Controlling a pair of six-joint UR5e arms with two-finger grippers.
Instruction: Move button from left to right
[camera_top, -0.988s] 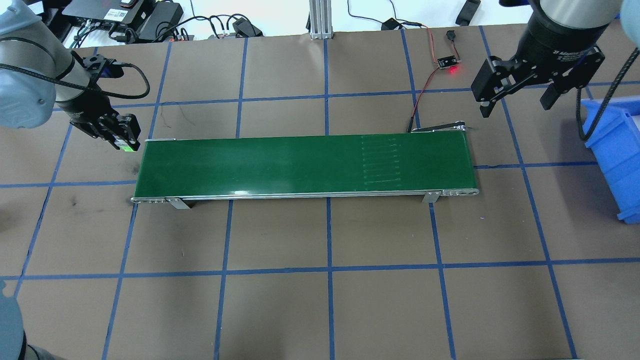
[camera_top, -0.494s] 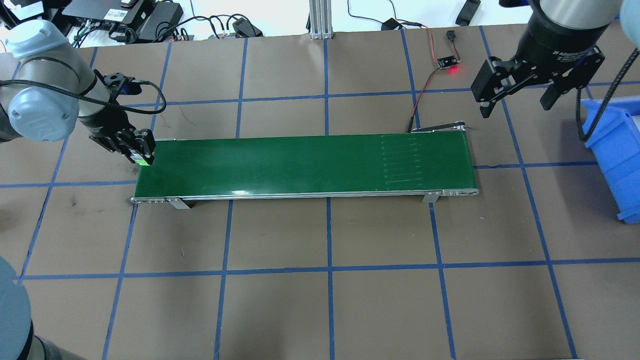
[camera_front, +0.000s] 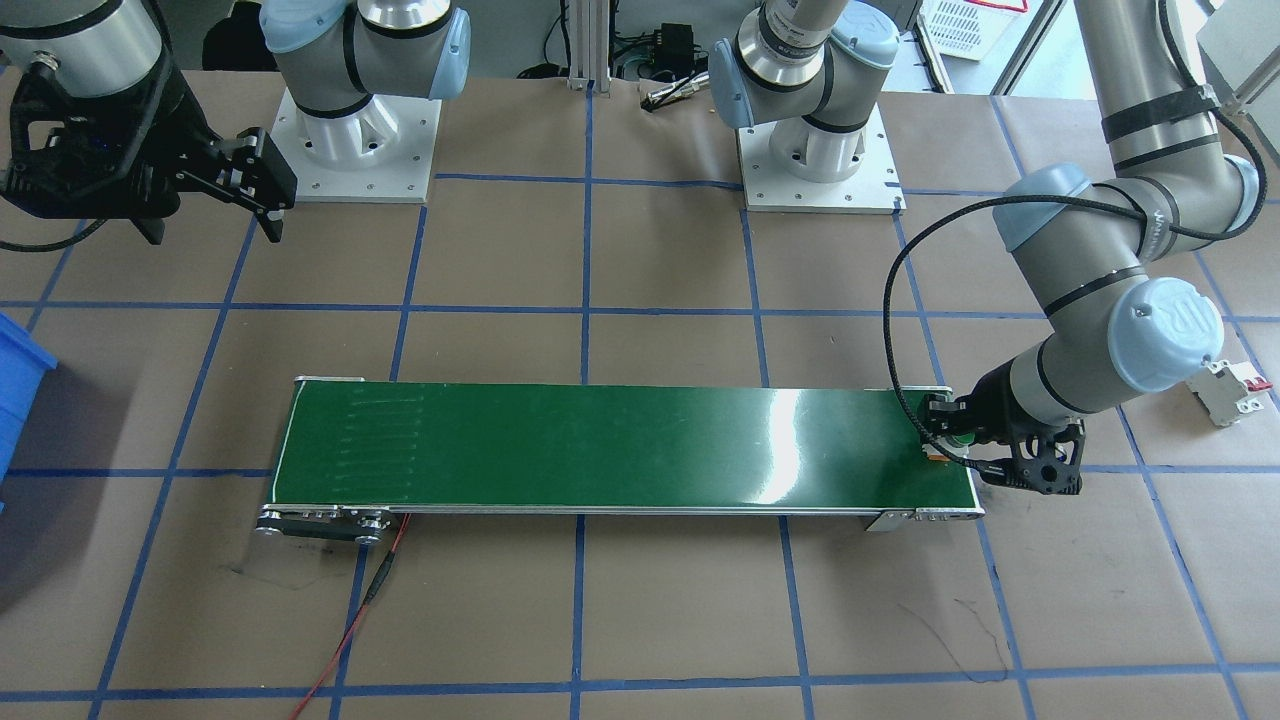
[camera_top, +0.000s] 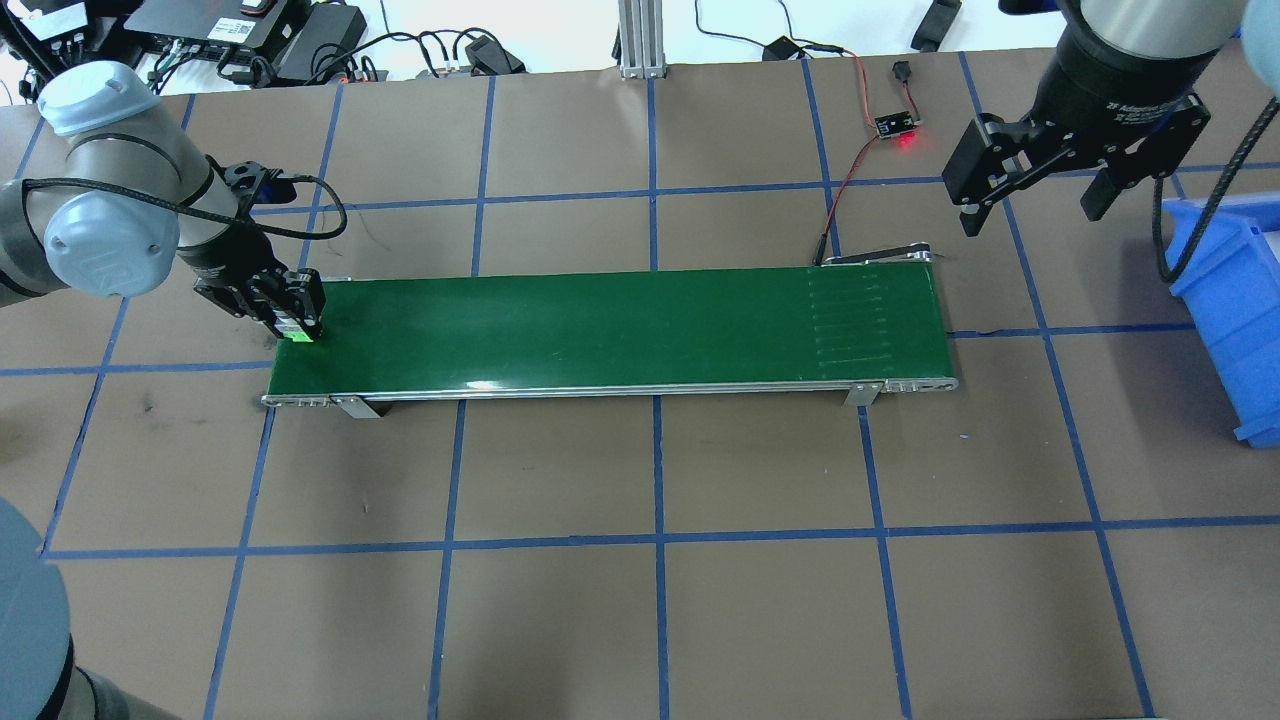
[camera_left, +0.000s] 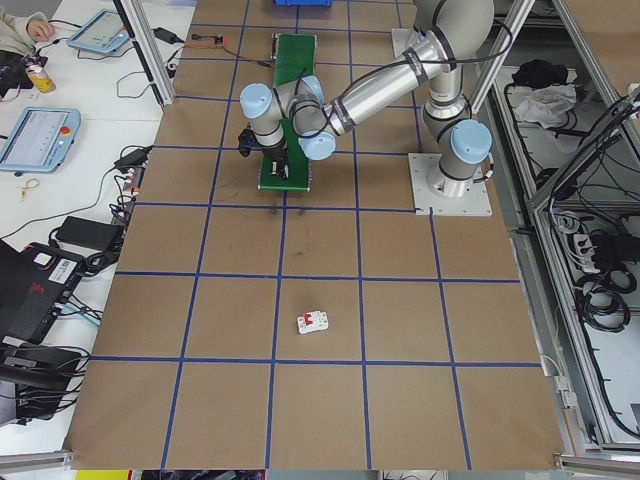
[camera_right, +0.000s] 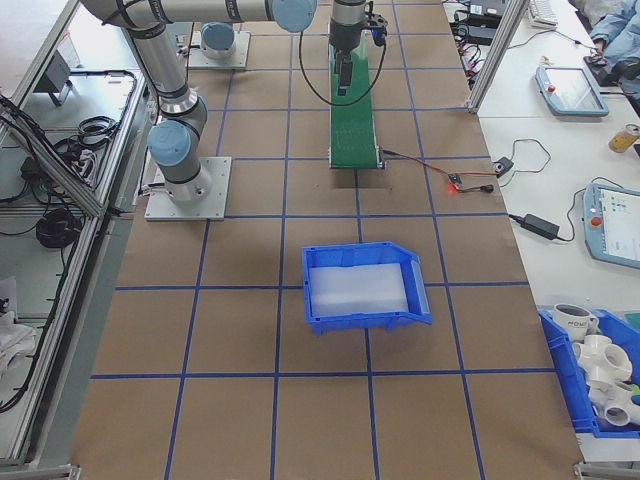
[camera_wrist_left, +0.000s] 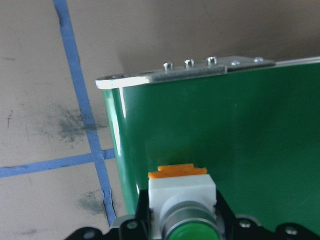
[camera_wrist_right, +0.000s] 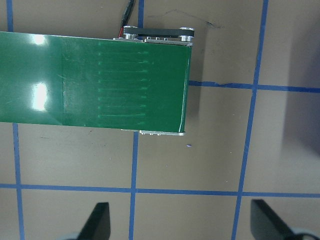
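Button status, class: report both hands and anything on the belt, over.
Left hand opening to release the button, over the green belt's left end. Right hand open, empty, above the table off the belt's right end. Belt surface bare ahead.

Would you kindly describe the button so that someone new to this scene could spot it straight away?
Find the long green conveyor belt in the middle of the brown table, and follow it to the end on the robot's left. There the left gripper is releasing the button over the belt. It has a round green cap, white collar and orange base, unlike the boxy white circuit breaker lying apart on the table.
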